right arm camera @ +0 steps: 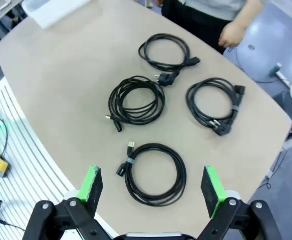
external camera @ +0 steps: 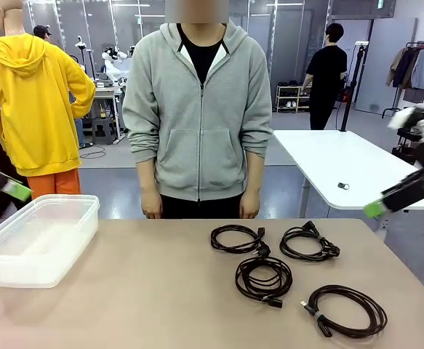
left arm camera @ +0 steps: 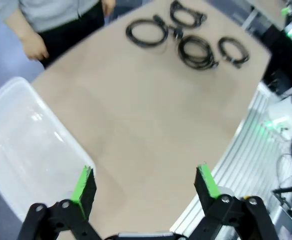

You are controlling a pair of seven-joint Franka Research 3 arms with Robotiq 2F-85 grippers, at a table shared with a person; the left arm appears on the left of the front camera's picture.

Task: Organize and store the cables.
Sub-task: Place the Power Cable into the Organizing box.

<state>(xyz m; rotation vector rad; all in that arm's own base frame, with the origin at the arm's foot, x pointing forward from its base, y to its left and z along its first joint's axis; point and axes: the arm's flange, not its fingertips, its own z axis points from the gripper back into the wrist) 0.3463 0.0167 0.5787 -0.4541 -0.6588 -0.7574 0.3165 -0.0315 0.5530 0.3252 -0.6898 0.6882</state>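
Front: four coiled cables [external camera: 241, 280] sit on the right half of the desk [external camera: 153, 291], clear bin [external camera: 37, 240] far left, so every carry crosses the desk and a dangling plug could catch the bin rim. Left hand [external camera: 17, 191] and right hand [external camera: 374, 209] hang off the sides. Left wrist: left hand [left arm camera: 146, 182] open and empty over bare desk by the bin [left arm camera: 15, 145], cables [left arm camera: 182, 50] well apart; the bin looks light, a nudge may slide it. Right wrist: right hand [right arm camera: 153, 182] open and empty above the near coil [right arm camera: 178, 170], which lies close to the desk edge, so a poor pinch could push it off or lift one strand and unwind it. The far coil's plug [right arm camera: 168, 78] sits just beside the middle coil [right arm camera: 119, 107]: snag risk. Person's hand [right arm camera: 231, 35] is near the far coils.
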